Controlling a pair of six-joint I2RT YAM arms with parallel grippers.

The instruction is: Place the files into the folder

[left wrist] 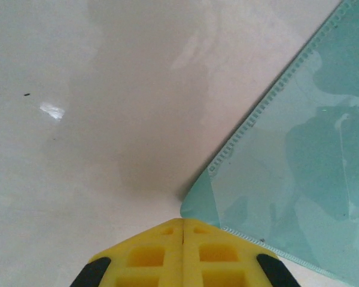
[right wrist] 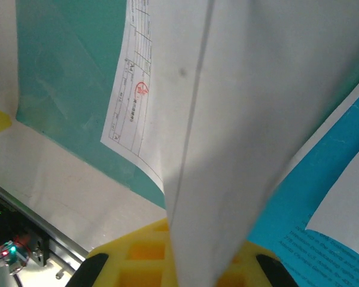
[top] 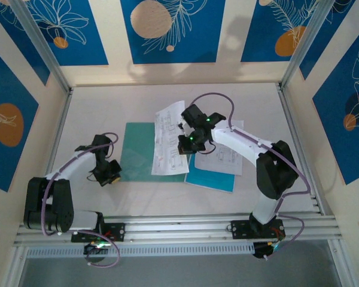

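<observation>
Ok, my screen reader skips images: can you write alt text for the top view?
Seen from above, the right gripper is shut on a white sheet lying over the right edge of a teal folder. The left gripper is shut at the folder's near left corner; a blue sheet with paper on it lies further right.

Nothing here reads cleanly. In the right wrist view, the thin white printed paper sheet (right wrist: 131, 119) carries a ruled table with rows of tiny black print along its edge, too small to make out. Beside it sits a small round red stamp (right wrist: 142, 89), its characters blurred. The bright blue sheet (right wrist: 299, 236) shows fine dark lines of print near its corner, unreadable. From above, a second white printed sheet (top: 224, 156) gives only faint diagram lines.
</observation>
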